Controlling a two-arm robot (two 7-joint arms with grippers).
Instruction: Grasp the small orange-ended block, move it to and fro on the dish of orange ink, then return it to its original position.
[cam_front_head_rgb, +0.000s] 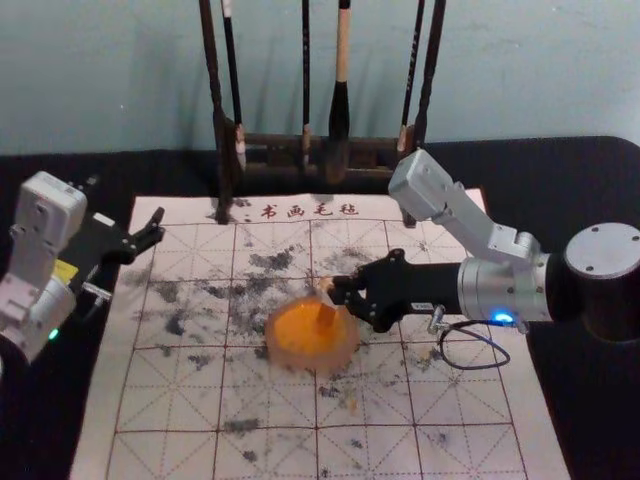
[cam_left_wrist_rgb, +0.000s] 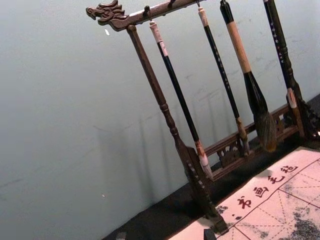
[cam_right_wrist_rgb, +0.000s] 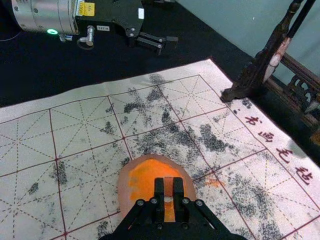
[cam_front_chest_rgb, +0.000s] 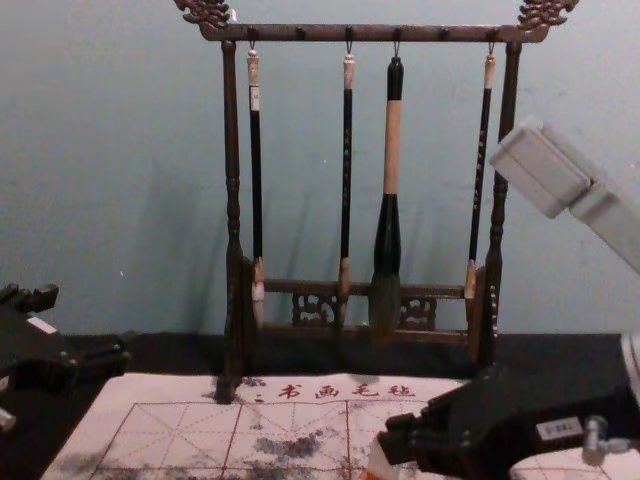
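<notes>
The calligraphy mat (cam_front_head_rgb: 175, 400) lay under everything. Left pincer (cam_front_head_rgb: 156, 226) sat at its left edge, tips apart. Right pincer (cam_front_head_rgb: 336, 290), nearer, was clamped on something over the ink dish (cam_front_head_rgb: 284, 358): the orange-ended block (cam_front_head_rgb: 326, 293), long axis running down inkward.

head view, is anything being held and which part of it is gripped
The right end effector holds the small block by its pale upper part, above the orange end, which points down at the dish.
</notes>
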